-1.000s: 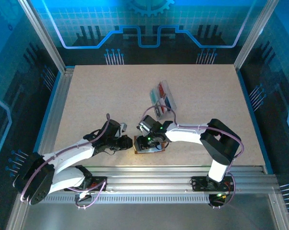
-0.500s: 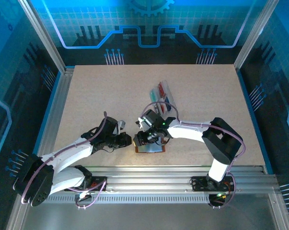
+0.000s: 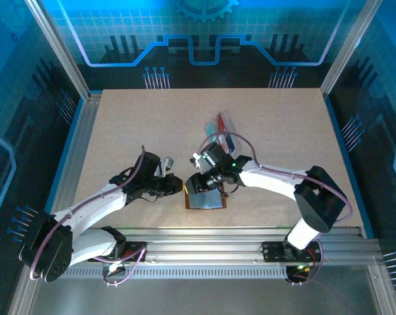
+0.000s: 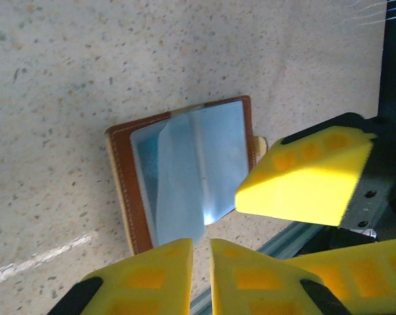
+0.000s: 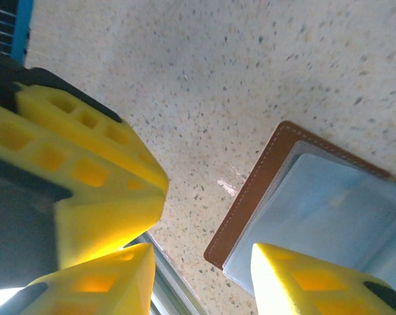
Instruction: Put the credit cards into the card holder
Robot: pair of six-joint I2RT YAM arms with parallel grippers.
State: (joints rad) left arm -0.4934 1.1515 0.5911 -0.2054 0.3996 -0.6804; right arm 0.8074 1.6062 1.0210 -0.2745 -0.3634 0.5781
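Tabletop (image 3: 132,131) front edge lies just beside the open card holder (image 3: 205,199).

A clear plastic tray (image 3: 228,119) rests on the speckled table (image 3: 132,131).

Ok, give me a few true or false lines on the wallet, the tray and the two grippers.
1. The wallet lies open with its pale lining facing up. True.
2. The wallet is held up off the table. False: it rests on the table.
3. The right gripper is open. True.
4. The tray sits nearer the arm bases than the wallet. False: it lies beyond the wallet, farther from the bases.
5. The left gripper is wide open. False: it is shut, or very nearly so.
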